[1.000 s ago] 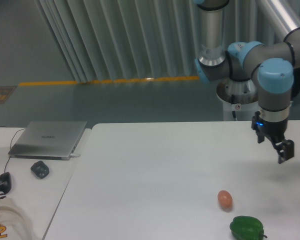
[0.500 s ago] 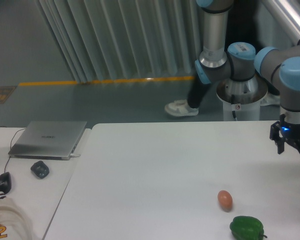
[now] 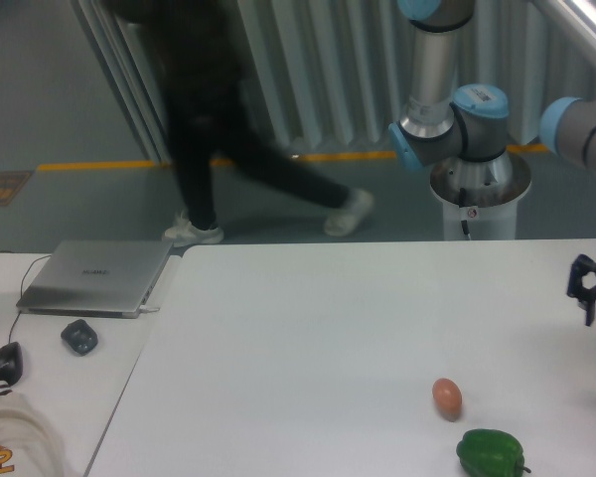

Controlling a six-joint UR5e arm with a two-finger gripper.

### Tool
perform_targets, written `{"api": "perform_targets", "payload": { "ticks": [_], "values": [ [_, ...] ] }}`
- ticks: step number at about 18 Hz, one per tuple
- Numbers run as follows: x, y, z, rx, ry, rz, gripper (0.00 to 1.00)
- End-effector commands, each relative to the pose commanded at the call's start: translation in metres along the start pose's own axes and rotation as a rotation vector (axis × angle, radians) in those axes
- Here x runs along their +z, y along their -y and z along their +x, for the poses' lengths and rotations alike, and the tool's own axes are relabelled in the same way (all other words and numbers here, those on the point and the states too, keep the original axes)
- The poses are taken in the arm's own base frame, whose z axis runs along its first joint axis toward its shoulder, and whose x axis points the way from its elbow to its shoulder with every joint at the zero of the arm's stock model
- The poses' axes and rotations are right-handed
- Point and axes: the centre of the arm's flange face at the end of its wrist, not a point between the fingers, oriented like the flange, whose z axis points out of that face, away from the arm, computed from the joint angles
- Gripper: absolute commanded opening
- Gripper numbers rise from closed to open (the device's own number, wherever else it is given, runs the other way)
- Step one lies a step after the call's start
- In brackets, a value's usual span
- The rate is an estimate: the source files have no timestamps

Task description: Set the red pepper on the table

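The red pepper is out of view in the camera view. The white table (image 3: 308, 338) fills the lower middle and right of the frame. My gripper (image 3: 594, 298) hangs above the table's far right side and is partly cut off by the frame edge. One dark finger (image 3: 587, 306) points down. I see nothing in it, and the cropping hides how the jaws stand.
An orange-brown egg (image 3: 447, 397) and a green pepper (image 3: 491, 453) lie near the table's front right. A laptop (image 3: 97, 275) and a small dark object (image 3: 78, 336) sit on the side desk at left. A person (image 3: 214, 129) walks behind the table.
My gripper has moved right, from inside the table's right part to the frame edge. A person has walked leftward across the background.
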Motion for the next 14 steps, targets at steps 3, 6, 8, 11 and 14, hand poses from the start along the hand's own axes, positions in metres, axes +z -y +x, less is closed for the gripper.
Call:
{"api": "perform_targets", "payload": {
  "ticks": [3, 6, 8, 11, 14],
  "values": [
    [0.008, -0.003, -0.033, -0.208, 0.042, 0.036, 1.00],
    [0.009, -0.003, -0.055, -0.295, 0.058, 0.053, 1.00],
    [0.015, -0.016, -0.079, -0.350, 0.074, 0.062, 1.00],
    [0.019, -0.045, -0.124, -0.464, 0.008, 0.136, 1.00],
    [0.018, -0.058, -0.142, -0.518, -0.025, 0.175, 1.00]
  ]
}}
